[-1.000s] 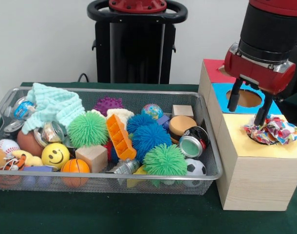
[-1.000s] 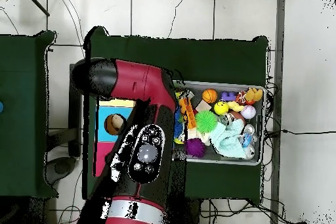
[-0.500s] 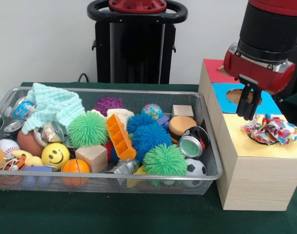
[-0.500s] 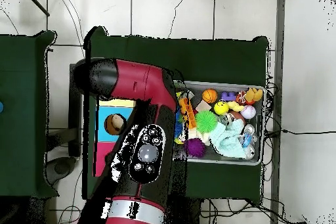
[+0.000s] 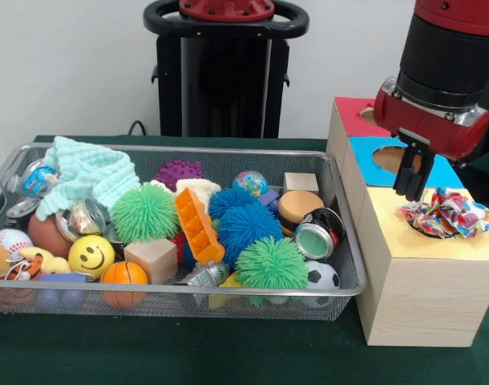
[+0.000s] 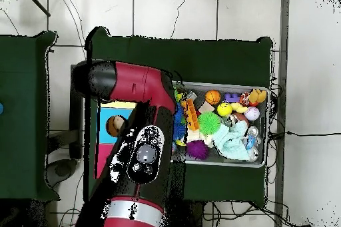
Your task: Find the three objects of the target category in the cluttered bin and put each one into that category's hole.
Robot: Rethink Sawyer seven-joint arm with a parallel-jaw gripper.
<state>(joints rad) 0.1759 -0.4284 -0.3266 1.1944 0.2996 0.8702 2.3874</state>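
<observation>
While the crumpled multicoloured cloth (image 5: 448,213) is sitting bunched over the hole in the yellow section of the wooden sorting box (image 5: 425,289), not yet fallen through, I am watching the gripper (image 5: 410,178) hanging just beside it with its fingers drawn together and holding nothing. A second ago those fingers were spread wide, one of them down at the cloth; now they are closing up and staying at about the same height, so I am reading this as a release just made, with the cloth possibly needing a push down into the hole. Further out, the blue section's hole (image 5: 402,160) is lying open behind the gripper and the red section (image 5: 353,117) beyond that. Across in the wire mesh bin (image 5: 252,298) the mint knitted cloth (image 5: 86,174) is looking like the next likely target, draped over the clutter by the far end rim. I am seeing free air above the bin for travel, though the bin's rim is standing right against the box's side
</observation>
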